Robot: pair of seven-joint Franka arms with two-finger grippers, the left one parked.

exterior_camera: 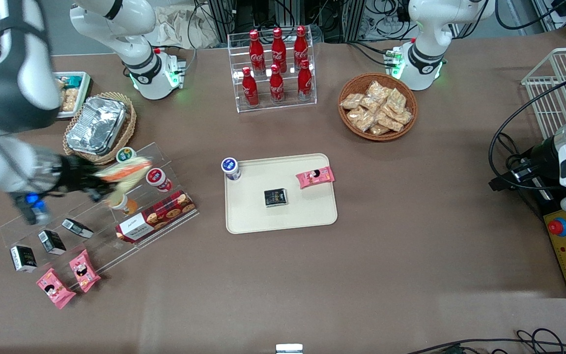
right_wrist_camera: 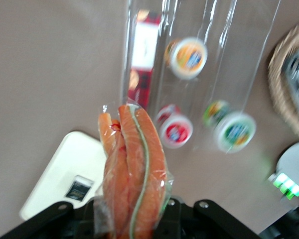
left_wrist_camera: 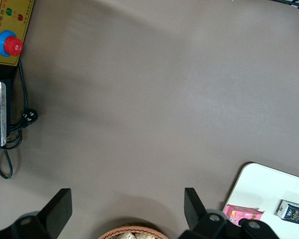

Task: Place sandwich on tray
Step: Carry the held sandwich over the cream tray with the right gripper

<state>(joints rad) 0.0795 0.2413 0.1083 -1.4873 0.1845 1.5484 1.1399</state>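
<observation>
Above the clear acrylic shelf, the gripper has its fingers clamped on the sandwich, carried in the air over the cups! Its long axis runs straight out from the fingers, tip pointing toward the tray, which lies well apart toward the parked arm's end. My read: a sideways carry along that axis comes next.

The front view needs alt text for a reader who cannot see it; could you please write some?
The right arm's gripper holds a clear-wrapped triangular sandwich above the clear acrylic stepped shelf of snacks at the working arm's end of the table. The cream rectangular tray at the table's middle carries a pink snack packet, a small black box and a white cup.
</observation>
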